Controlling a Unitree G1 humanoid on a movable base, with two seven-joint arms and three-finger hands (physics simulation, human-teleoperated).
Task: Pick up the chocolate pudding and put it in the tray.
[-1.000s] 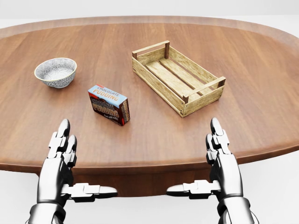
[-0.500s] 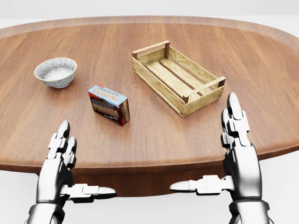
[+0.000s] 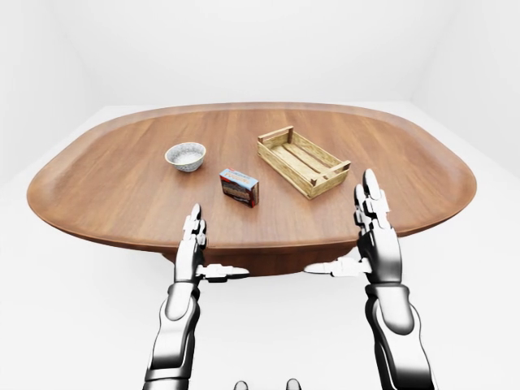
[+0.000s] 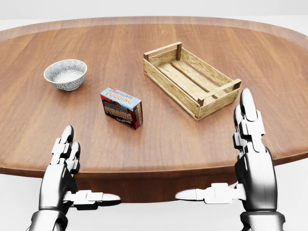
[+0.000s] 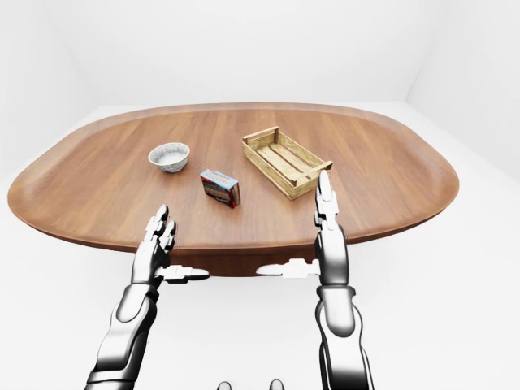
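Head view: pudding box [image 4: 121, 108] beside tray [image 4: 166, 79]

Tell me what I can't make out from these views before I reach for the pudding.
- Bowl: contents too small to tell, all views.
- Chocolate pudding: far side faces away from the cameras.
- Tray: inside of its near wall is hidden by that wall.
- Table: ends cut off by head view's edges.

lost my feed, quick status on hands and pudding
Both hands open, left hand, right hand. Chocolate pudding untouched on table. Tray empty. Path clear.
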